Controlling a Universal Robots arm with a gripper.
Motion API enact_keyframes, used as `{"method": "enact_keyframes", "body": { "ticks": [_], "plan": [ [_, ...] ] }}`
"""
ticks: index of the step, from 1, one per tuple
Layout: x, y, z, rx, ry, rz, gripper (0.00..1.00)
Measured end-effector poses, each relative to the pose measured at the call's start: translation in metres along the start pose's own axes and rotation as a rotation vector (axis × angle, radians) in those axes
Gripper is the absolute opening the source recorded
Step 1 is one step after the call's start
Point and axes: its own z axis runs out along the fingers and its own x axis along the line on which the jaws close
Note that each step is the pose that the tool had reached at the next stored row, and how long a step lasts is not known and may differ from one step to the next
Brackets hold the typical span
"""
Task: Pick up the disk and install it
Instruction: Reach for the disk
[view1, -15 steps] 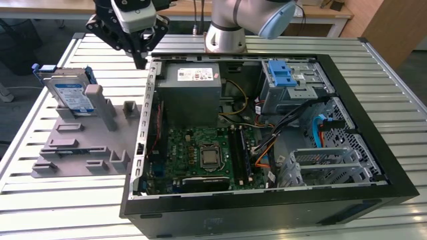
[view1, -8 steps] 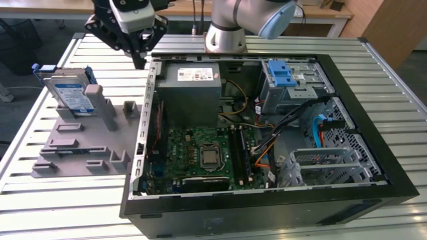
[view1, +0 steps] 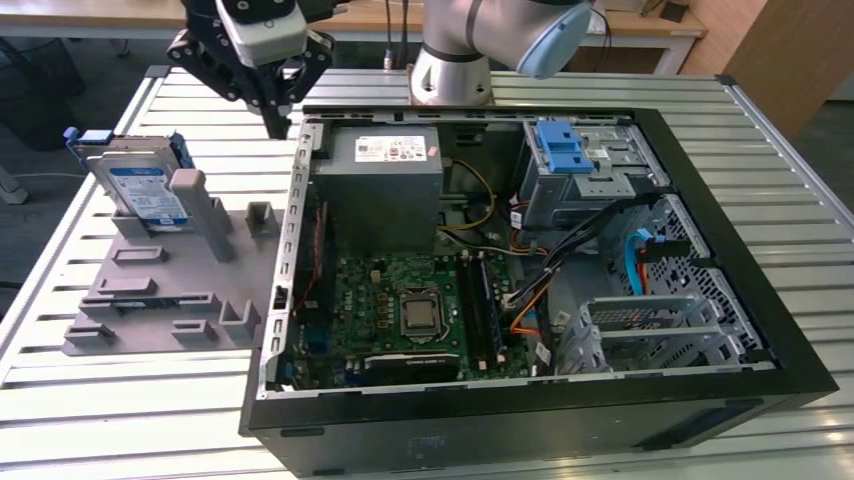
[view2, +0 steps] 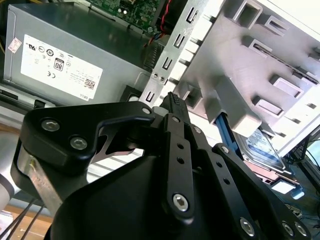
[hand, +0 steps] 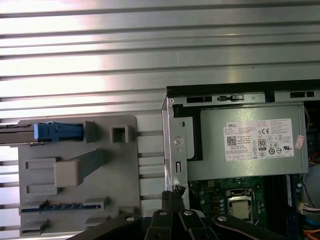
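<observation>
My claw (view1: 276, 122) closed, empty, by the computer case (view1: 534, 415), disk (view1: 144, 192) label-on in exterior view, edge-on in first wrist view

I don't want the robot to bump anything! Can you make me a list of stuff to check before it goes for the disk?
1. Disk ready: ok. The disk stands upright in the grey holder.
2. Gripper empty: ok. The gripper holds nothing.
3. Fingers open: not ok. They are shut together.
4. Gripper at the disk: not ok. It hangs by a corner of the computer case, apart from the disk.
5. Case open: ok. Its side is off and the inside shows.
6. Free slot for the disk: cannot tell.
</observation>
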Motion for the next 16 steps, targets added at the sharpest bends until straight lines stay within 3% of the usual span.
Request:
{"method": "enact_keyframes", "body": {
  "ticks": [16],
  "plan": [
    [0.0035, -0.0003, 0.0006, 0.0000, 0.0000, 0.000, 0.11]
  ]
}}
